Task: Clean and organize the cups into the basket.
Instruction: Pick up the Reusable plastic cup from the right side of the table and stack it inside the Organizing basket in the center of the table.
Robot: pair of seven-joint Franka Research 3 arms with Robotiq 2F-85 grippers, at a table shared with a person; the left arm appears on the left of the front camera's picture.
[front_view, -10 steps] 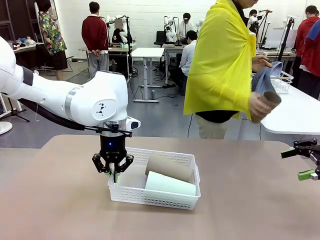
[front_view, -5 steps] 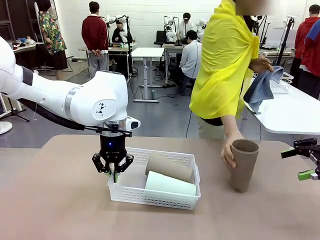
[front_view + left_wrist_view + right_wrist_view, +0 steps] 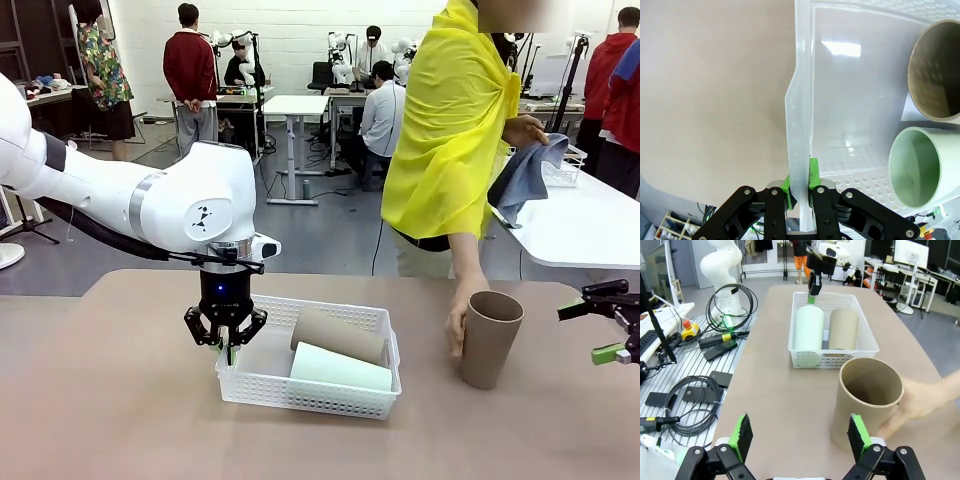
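While the left gripper [image 3: 226, 345] is pinching the left wall of the white basket [image 3: 300, 392] between its fingers, a brown cup [image 3: 338, 335] and a mint cup [image 3: 340, 368] are lying side by side in it. A person's hand [image 3: 457, 328] is holding a third cup [image 3: 489, 338] upright on the smooth tan desk [image 3: 120, 420]. The right gripper [image 3: 592, 330] is hovering close by, fingers spread wide. Behind, people [image 3: 190, 70] are standing near white tables [image 3: 295, 104] on a grey floor [image 3: 320, 235].

**Nothing to read here**

No letters, numbers or signs are showing clearly enough to read. The basket [image 3: 310, 398] and the cups [image 3: 338, 336] are looking plain. The left arm [image 3: 180, 200] is wearing a small black mark [image 3: 203, 219], a shape and not a word.
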